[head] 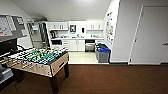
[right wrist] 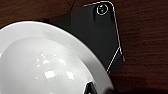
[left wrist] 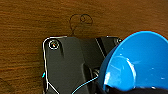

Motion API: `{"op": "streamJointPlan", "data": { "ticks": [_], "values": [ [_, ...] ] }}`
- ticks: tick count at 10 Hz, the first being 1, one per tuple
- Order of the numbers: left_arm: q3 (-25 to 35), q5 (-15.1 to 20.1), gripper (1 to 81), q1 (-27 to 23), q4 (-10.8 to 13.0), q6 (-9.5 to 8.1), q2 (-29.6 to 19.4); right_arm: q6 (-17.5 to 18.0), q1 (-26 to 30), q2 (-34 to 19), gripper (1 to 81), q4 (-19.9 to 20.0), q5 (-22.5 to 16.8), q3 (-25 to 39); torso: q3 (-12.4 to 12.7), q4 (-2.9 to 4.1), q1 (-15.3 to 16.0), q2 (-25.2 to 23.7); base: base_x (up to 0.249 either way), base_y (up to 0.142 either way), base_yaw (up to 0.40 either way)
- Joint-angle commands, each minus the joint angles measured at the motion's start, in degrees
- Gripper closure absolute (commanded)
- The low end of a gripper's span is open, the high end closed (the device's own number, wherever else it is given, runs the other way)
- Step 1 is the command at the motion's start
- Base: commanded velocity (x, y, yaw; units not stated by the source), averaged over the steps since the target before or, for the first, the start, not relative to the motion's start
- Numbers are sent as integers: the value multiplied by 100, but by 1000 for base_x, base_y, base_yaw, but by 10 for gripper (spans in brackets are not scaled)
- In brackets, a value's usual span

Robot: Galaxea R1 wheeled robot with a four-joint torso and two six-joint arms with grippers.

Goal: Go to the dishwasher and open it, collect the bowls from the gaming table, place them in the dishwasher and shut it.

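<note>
Dishwasher [head: 90, 45] stood open under the far kitchen counter [head: 75, 38], well beyond the football table [head: 37, 60]. Left gripper [left wrist: 112, 88] grasped a blue bowl [left wrist: 140, 62]; right gripper [right wrist: 96, 90] grasped a white bowl [right wrist: 45, 62] (both above brown floor [head: 112, 80]).

2 bowls are in view: 1 blue bowl [left wrist: 140, 62] in the left wrist view and 1 white bowl [right wrist: 47, 62] in the right wrist view. The head view takes in 1 football table [head: 40, 58], 1 dishwasher [head: 90, 45] and what look like 2 bins [head: 103, 53], one blue-lidded, side by side.
</note>
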Motion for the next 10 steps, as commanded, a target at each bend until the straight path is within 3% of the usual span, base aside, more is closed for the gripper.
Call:
{"op": "streamJointPlan", "data": {
  "ticks": [1, 10],
  "values": [
    [53, 146, 811, -227, 87, 14, -208, 5, 214, -91, 811, -54, -185, -3, 0, 0, 0, 0, 162, 0, 0],
    [53, 155, 811, -226, 87, 14, -199, 5, 206, -99, 811, -54, -185, 14, 2, 0, 0, 0, 162, 0, 0]
  ]
}}
